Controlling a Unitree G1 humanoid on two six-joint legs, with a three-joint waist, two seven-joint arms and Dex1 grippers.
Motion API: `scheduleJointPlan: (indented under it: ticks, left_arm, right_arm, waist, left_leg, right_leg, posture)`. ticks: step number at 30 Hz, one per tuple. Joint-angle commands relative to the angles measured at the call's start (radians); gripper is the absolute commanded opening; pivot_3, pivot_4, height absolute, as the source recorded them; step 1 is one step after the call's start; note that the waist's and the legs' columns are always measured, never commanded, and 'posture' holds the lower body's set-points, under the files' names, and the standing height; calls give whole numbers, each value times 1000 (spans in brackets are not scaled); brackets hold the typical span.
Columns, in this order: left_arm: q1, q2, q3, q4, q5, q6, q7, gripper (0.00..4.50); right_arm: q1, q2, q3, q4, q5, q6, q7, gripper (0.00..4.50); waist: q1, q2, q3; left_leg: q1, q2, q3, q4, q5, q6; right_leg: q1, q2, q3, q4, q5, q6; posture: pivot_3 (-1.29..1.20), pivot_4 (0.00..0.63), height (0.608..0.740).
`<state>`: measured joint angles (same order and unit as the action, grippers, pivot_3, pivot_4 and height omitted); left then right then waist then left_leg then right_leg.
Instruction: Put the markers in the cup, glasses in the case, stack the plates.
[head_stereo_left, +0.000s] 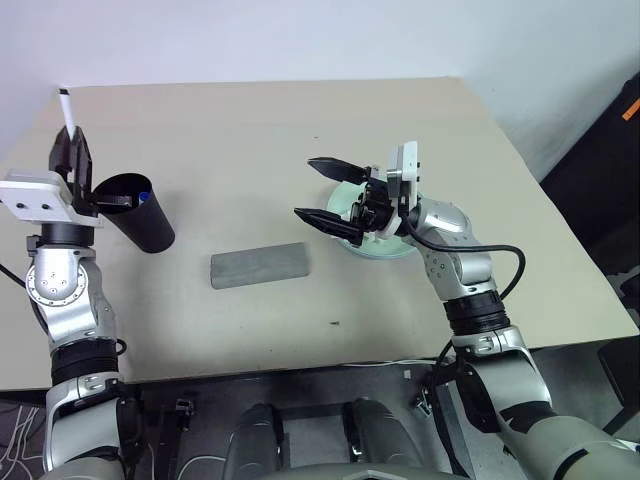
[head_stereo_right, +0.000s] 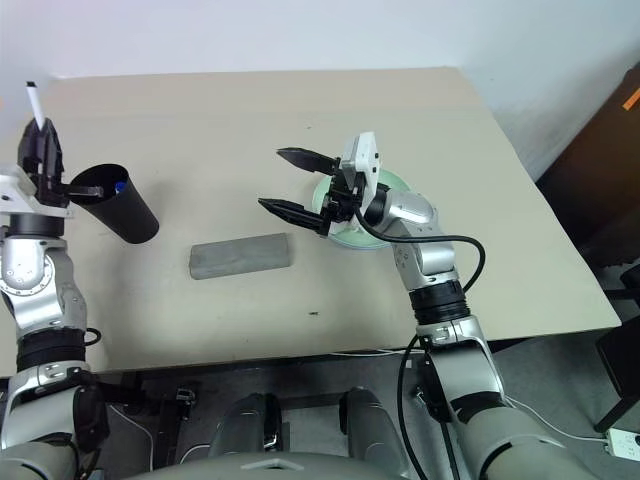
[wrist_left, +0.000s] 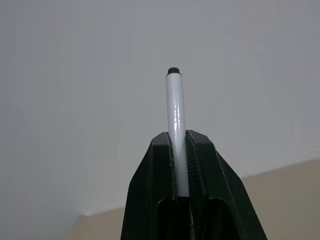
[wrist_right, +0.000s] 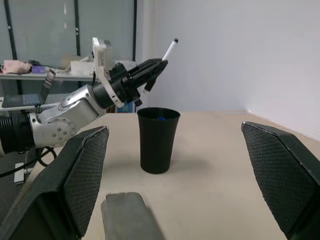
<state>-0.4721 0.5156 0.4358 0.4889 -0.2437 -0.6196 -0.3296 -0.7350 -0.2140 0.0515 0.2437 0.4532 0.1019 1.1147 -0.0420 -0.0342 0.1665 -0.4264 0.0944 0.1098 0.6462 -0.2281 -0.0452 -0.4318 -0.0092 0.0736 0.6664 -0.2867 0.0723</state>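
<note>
Black cup upright on beige desk, blue-capped marker inside. Left pincer clamps thin marker just beside cup rim. Right pincer wide, unloaded, beside stacked plates. Grey case closed, mid-desk.

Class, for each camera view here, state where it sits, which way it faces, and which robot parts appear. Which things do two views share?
Head views: above, facing down at the table; both arms show.
Left wrist: along the left gripper, shut on the thin marker, facing the wall.
Right wrist: between the open right gripper fingers, facing the cup and the left arm.
Shared: cup, case, marker.
</note>
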Motion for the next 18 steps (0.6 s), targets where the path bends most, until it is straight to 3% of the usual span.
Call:
scheduleJointPlan:
  ticks: [1, 18]
  left_arm:
    - [-24, 4, -2, 31, -20, -37, -24, 7]
    - [-41, -27, -15, 142, -37, -116, -44, 7]
  right_arm:
    - [-5, -4, -4, -39, 5, -4, -3, 4500]
    - [-3, -8, 1, -38, -10, -12, -10, 4500]
  waist:
    - [0, 0, 0]
    - [1, 0, 0]
  left_leg:
    - [0, 0, 0, 0, 0, 0]
    - [0, 0, 0, 1, 0, 0]
  right_leg:
    - [0, 0, 0, 0, 0, 0]
    - [0, 0, 0, 1, 1, 1]
  posture:
    - [0, 150, 726]
    - [0, 150, 726]
